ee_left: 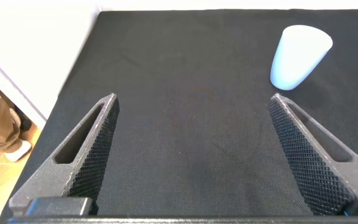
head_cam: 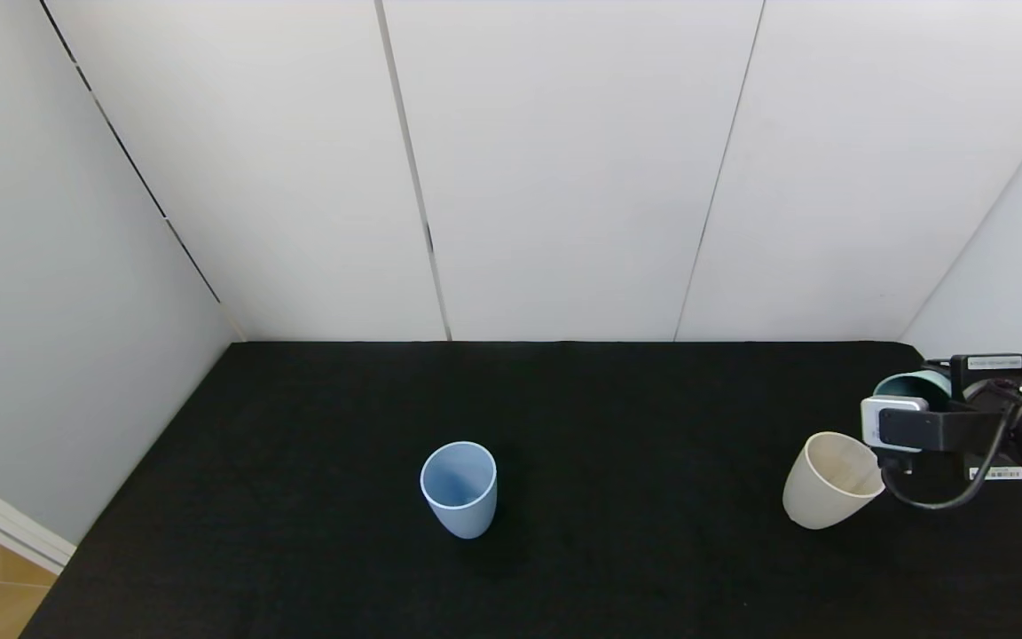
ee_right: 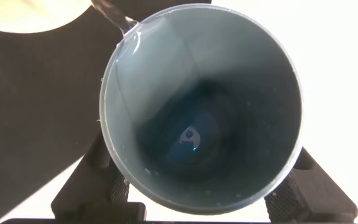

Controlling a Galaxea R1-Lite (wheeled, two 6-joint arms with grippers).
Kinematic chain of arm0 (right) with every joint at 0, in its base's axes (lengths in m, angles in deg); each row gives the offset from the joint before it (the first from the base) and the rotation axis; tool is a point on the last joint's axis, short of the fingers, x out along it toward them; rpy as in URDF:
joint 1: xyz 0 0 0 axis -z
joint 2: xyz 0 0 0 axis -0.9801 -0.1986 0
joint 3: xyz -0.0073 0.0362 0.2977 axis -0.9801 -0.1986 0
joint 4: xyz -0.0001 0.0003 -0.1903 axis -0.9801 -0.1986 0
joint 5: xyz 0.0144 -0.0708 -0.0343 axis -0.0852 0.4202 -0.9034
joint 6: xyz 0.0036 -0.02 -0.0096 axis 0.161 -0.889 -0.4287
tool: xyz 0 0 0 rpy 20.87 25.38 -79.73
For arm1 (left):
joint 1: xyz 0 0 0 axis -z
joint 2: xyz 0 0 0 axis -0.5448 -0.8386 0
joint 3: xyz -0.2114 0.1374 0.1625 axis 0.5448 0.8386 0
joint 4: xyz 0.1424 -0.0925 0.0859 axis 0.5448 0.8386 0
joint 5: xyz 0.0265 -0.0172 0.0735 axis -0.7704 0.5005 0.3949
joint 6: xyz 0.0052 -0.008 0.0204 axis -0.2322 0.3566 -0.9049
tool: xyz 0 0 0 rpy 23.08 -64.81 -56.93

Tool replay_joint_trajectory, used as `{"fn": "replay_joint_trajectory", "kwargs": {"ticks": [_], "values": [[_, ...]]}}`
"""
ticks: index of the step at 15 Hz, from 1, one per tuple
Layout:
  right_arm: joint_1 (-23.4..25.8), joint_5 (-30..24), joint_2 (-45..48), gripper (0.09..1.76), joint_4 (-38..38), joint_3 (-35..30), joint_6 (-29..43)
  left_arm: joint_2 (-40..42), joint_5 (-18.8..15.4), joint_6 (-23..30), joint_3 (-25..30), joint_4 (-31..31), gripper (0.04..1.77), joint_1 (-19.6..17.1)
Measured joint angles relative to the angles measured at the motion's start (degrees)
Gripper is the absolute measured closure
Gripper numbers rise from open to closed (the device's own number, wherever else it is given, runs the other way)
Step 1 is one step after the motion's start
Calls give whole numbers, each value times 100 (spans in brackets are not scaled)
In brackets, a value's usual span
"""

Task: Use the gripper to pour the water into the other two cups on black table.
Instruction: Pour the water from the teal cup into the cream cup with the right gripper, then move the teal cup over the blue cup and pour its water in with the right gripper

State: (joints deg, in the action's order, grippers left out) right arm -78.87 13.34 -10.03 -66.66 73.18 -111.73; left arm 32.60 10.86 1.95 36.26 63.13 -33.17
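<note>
Pouring teal cup point(head_cam: 915, 383) in right pincer point(head_cam: 919, 417), above cream cup point(head_cam: 826, 484)

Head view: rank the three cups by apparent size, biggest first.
1. Cream cup and light blue cup: they look about alike, so no ranking between them.
2. Teal cup: looks smallest, but the right hand holding it hides most of it, so this is unsure.
</note>
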Motion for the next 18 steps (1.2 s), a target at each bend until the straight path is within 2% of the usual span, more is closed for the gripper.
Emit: {"fn": "replay_joint_trajectory", "kwargs": {"ticks": [6,11,15,18], "values": [[26,-251,138,67,-37,-50,1420,0,1,0,0,0,9,0],[-55,-463,388,67,-41,121,2937,0,1,0,0,0,9,0],[-510,-502,518,67,-323,492,3832,0,1,0,0,0,9,0],[-1124,-446,546,67,-822,1002,4257,0,1,0,0,0,9,0]]}}
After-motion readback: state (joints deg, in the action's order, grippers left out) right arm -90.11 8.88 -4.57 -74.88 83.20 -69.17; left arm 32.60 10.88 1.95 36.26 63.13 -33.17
